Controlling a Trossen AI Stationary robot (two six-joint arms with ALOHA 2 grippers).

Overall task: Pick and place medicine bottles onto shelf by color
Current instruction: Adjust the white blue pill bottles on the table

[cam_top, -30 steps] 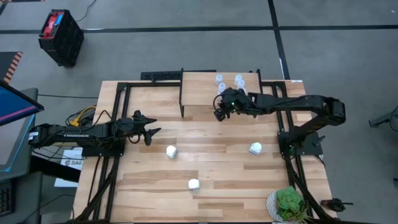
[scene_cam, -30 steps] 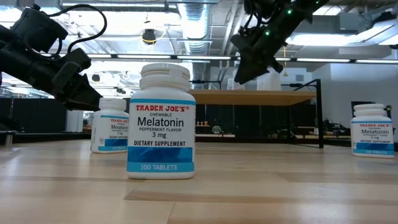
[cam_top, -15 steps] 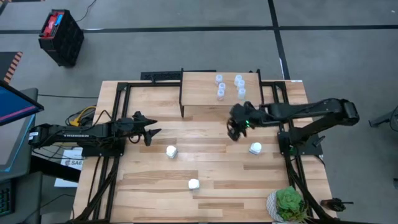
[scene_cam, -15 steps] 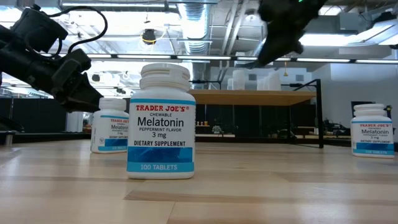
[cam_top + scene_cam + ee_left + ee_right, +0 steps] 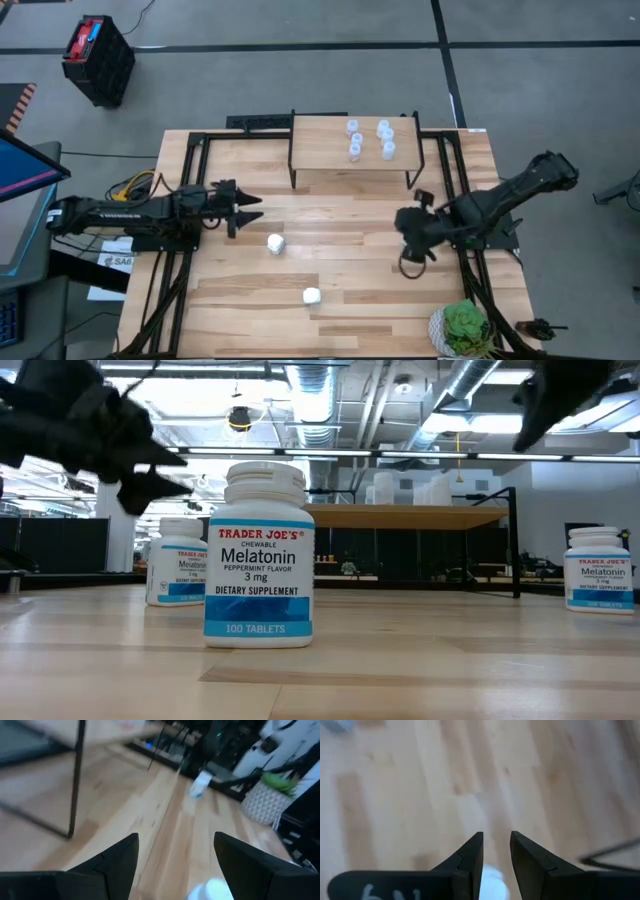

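Right tool [image 5: 408,250] hovers part-spread over a white bottle [image 5: 492,881]; we judge it light, rigid, slick: pinch its sides. Left tool [image 5: 238,207] spread.

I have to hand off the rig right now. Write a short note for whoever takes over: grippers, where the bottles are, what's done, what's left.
Left gripper: open, empty, hovering over the table's left half, pointing toward the nearest white bottle.
Right gripper: fingers slightly apart, empty, over the right-hand white bottle, which its wrist view shows just under the fingertips.
Shelf: six small translucent bottles stand grouped on its right half; the left half is bare.
Done: those six are placed.
Left: three white melatonin bottles are on the table, the third nearer the front edge. None is on the shelf yet.
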